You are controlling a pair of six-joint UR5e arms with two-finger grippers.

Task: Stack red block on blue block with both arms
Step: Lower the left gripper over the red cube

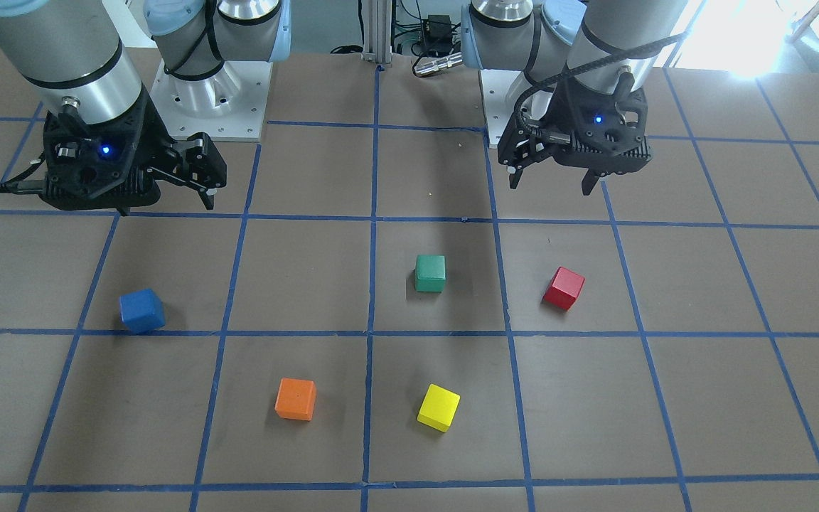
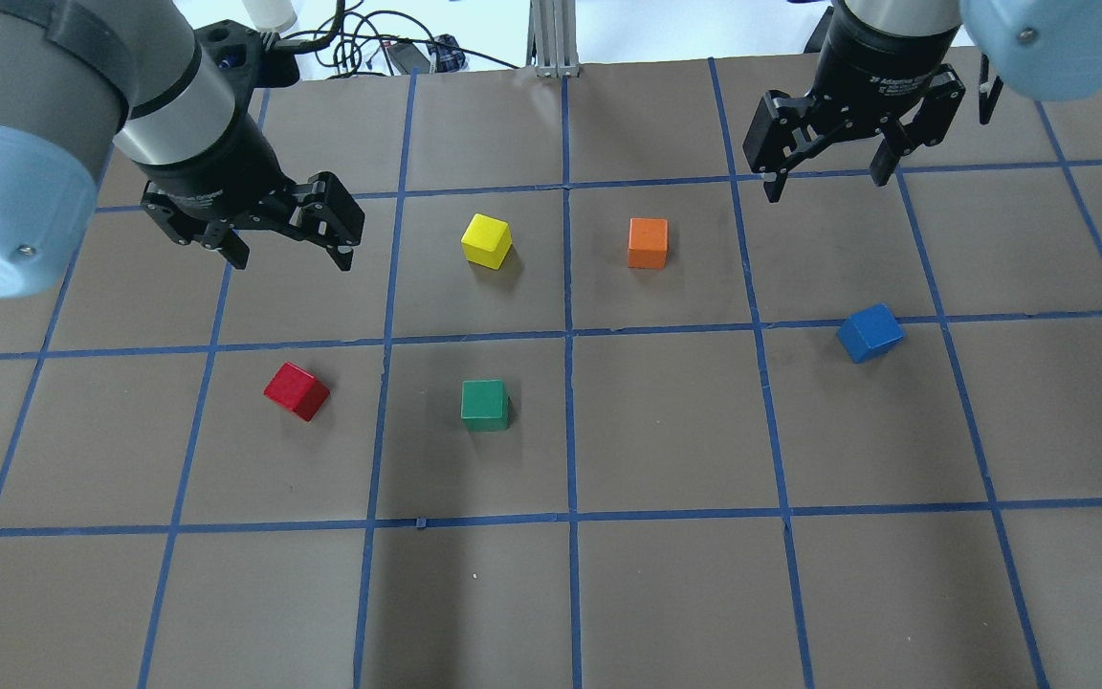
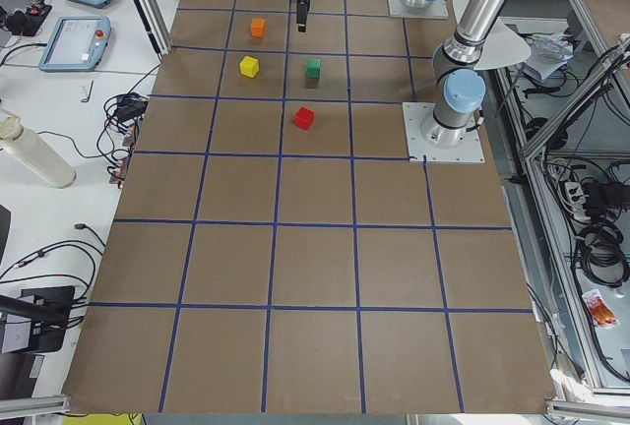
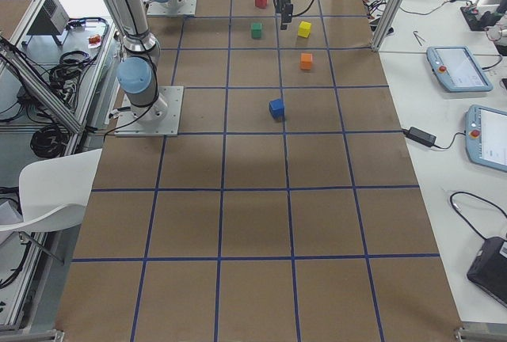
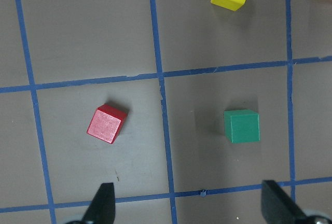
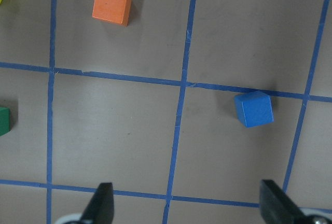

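Note:
The red block [image 2: 297,391] lies on the brown table, tilted to the grid, in the left half of the overhead view. My left gripper [image 2: 293,258] hangs open and empty above and beyond it. In the left wrist view the red block [image 5: 107,124] sits ahead of the left finger, outside the open jaws. The blue block [image 2: 870,332] lies on the right, touching a blue tape line. My right gripper [image 2: 826,184] is open and empty above and beyond it. In the right wrist view the blue block [image 6: 253,109] sits ahead of the right finger.
A green block [image 2: 485,404] lies right of the red one. A yellow block [image 2: 487,239] and an orange block [image 2: 648,242] lie farther out near the middle. The arm bases [image 1: 210,99] stand at the table's robot-side edge. Blue tape lines grid the table.

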